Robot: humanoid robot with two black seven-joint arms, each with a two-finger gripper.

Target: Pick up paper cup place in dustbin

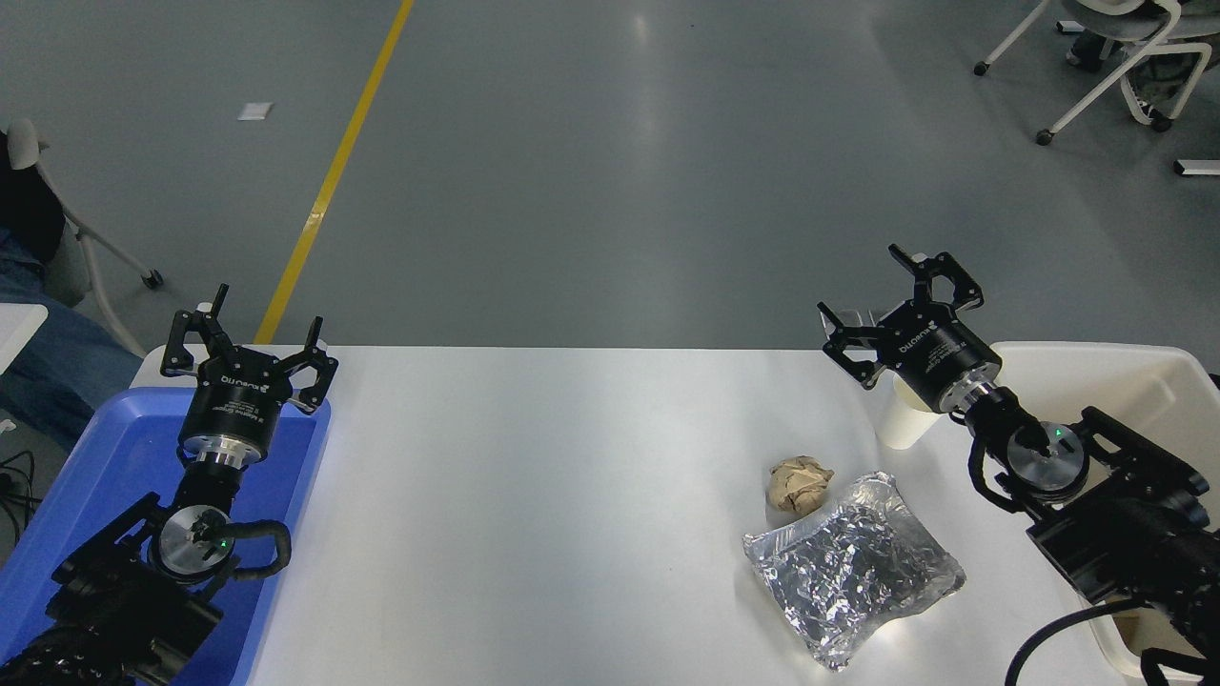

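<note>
Reaching in from the lower right of the head view, the right arm holds its gripper (891, 305) in the air with the fingers spread wide and nothing between them. The paper cup (901, 419) is the landmark for everything else. It stands upright on the white table (534, 495), and only its lower wall shows, because the gripper body covers its rim from this angle; whether the gripper touches the cup cannot be told. The dustbin (1158, 381) sits just to the right of the cup, at the table's right edge, with the right arm crossing over its near part. A crumpled brown paper ball (799, 482) lies on the table nearer the camera than the cup and a little to its left. A silver foil bag (851, 564) lies flat just beyond that ball on the camera's side, touching or nearly touching it. Far to the left of the cup, across the bare middle of the table, a blue tray (114, 476) sits at the table's left edge. The left arm is parked over that tray, its gripper (250, 343) raised with the fingers apart and empty.
</note>
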